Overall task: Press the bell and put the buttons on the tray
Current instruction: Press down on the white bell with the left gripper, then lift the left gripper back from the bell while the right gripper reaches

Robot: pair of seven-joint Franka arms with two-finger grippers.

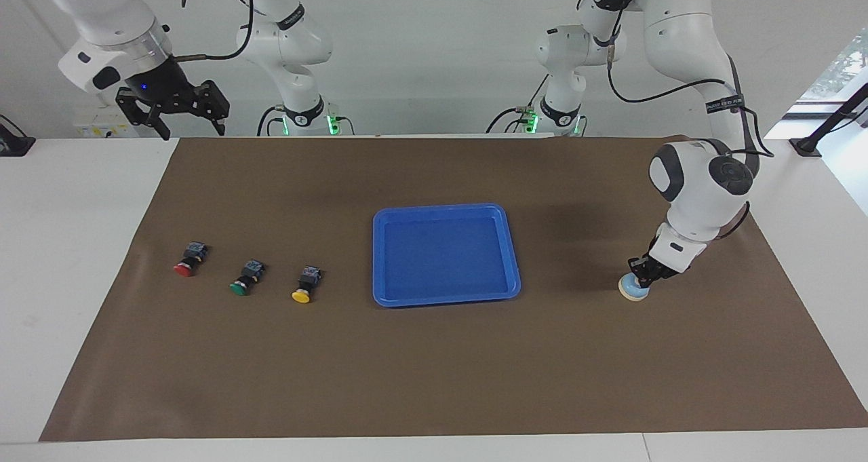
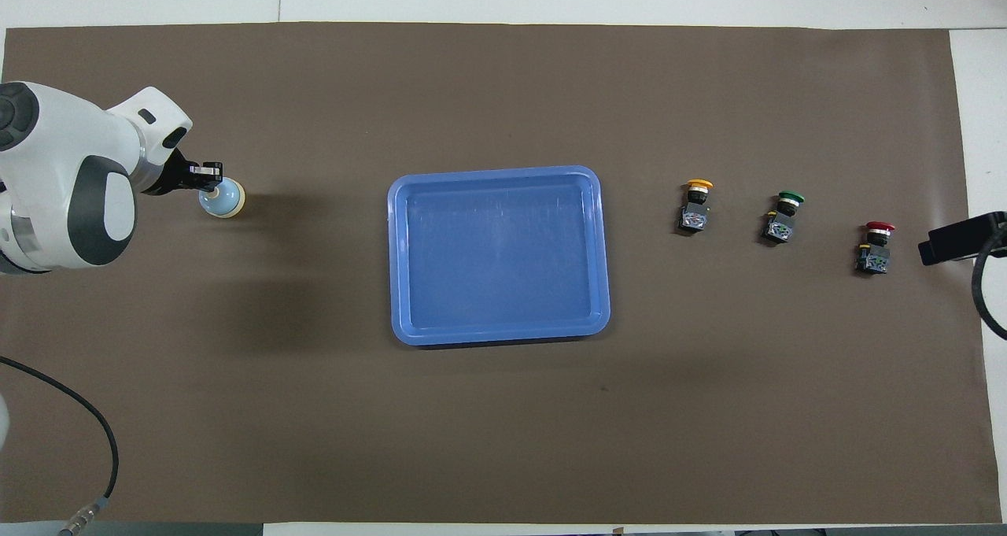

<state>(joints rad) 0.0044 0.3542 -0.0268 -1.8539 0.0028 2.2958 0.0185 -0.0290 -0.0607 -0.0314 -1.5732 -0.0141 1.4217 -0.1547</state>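
Observation:
The bell (image 1: 633, 290) stands on the brown mat toward the left arm's end of the table; it also shows in the overhead view (image 2: 228, 201). My left gripper (image 1: 640, 277) is shut and its tip rests on the bell's top, hiding the knob; it also shows in the overhead view (image 2: 209, 172). The blue tray (image 1: 447, 298) lies bare at the table's middle (image 2: 499, 334). The yellow button (image 1: 301, 296), green button (image 1: 239, 287) and red button (image 1: 183, 269) lie on their sides in a row toward the right arm's end. My right gripper (image 1: 192, 131) waits open, raised over the table's edge by its base.
The brown mat (image 1: 434, 367) covers most of the white table. In the overhead view the row reads yellow button (image 2: 697, 184), green button (image 2: 791, 198), red button (image 2: 879, 227). A black cable (image 2: 98, 434) hangs by the left arm.

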